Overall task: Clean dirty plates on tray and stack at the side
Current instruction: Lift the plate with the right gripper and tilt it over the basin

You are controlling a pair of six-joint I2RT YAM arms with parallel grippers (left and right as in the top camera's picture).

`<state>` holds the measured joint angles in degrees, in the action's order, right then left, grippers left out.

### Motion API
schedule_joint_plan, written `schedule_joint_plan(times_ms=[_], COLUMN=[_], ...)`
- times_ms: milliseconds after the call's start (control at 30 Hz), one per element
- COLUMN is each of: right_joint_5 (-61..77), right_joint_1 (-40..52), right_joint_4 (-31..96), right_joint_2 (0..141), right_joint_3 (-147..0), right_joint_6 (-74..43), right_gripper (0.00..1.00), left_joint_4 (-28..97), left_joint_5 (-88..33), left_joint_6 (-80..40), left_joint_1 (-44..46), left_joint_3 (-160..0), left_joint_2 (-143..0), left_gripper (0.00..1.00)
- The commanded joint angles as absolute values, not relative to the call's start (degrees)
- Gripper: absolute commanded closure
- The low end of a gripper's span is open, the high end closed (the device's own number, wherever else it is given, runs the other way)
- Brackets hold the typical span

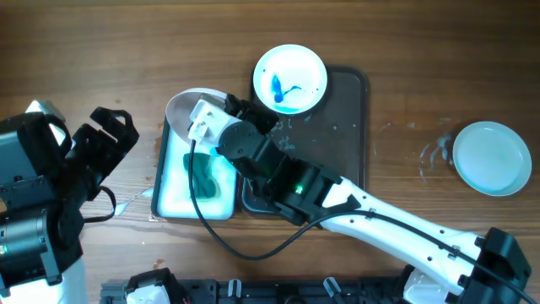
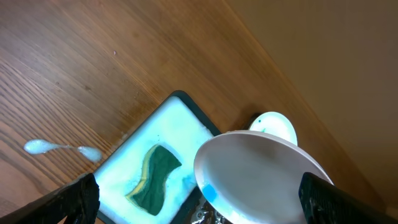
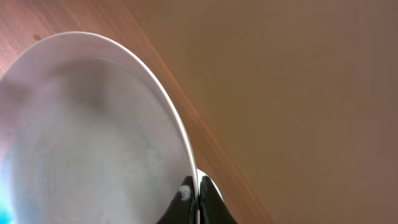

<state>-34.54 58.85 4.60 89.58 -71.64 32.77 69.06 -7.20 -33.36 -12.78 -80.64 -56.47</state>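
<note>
My right gripper (image 1: 226, 105) is shut on the rim of a white plate (image 1: 181, 103) and holds it tilted over the white sponge tray. In the right wrist view the fingers (image 3: 198, 200) pinch the plate's edge (image 3: 87, 137). The plate also shows in the left wrist view (image 2: 261, 177), with a blue smear at its lower rim. A second plate (image 1: 289, 78) with blue paint sits at the far end of the dark grey tray (image 1: 350, 127). A third plate (image 1: 492, 158), plain, lies on the table to the right. My left gripper (image 1: 105, 139) is open and empty, left of the sponge tray.
A small white tray (image 1: 173, 198) holds a teal sponge (image 1: 207, 177) in bluish water; the sponge also shows in the left wrist view (image 2: 155, 177). A foam smear (image 2: 62, 149) lies on the wood left of it. Wet marks (image 1: 434, 152) lie beside the plain plate.
</note>
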Motion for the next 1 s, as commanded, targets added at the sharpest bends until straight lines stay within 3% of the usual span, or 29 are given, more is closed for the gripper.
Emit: schedule_joint_plan(times_ms=[0,967], right_joint_5=[-33.98,-35.09], right_joint_1=[59.05,59.42], right_joint_4=[3.57,0.43], right_joint_2=[89.8,89.8], right_joint_3=[-72.84,-72.86], right_joint_6=[36.71,42.22], right_gripper=[0.96,0.96], left_joint_4=[68.88,68.88], left_joint_5=[-7.88,-7.88], left_joint_6=[-33.91,-33.91], left_joint_1=[-13.19,-13.19], left_joint_3=[-81.3,-81.3], left_joint_2=[-56.8,-56.8], left_gripper=[0.0,0.0])
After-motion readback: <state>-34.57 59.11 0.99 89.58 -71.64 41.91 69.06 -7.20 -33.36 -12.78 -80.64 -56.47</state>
